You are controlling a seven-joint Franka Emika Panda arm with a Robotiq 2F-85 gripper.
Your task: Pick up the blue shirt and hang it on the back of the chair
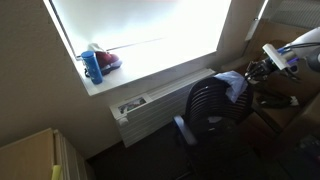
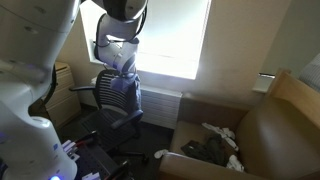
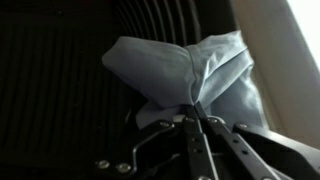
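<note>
We see the gripper (image 3: pixel 196 112) closed tight in the wrist view. Its two fingers are pinched together on a gathered fold of the blue shirt (image 3: pixel 190 65), and no gap shows between them. The shirt billows out ahead of the fingertips as a rumpled bunch. Directly beyond it are the dark horizontal slats of the chair (image 3: pixel 150 18) backrest.

In both exterior views the shirt (image 1: pixel 232 86) is up at the top of the chair (image 1: pixel 208 108). It touches or lies just over the upper edge of the backrest, on the side nearest the gripper (image 1: pixel 253 72). From the opposite side, the shirt (image 2: pixel 125 66) appears as a pale lump directly under the wrist, sitting on the crest of the chair (image 2: pixel 118 100). We cannot tell how much cloth, if any, has dropped over the far face of the backrest.

The next move depends on how the cloth lies across that top edge. The shirt hangs from the pinch, and the edge runs crosswise beneath it. We judge the bunch should be carried across the edge so cloth falls on both sides before the fingers let go. If it is released with most of the weight on the near side, the limp fabric would probably slide off toward the seat.
</note>
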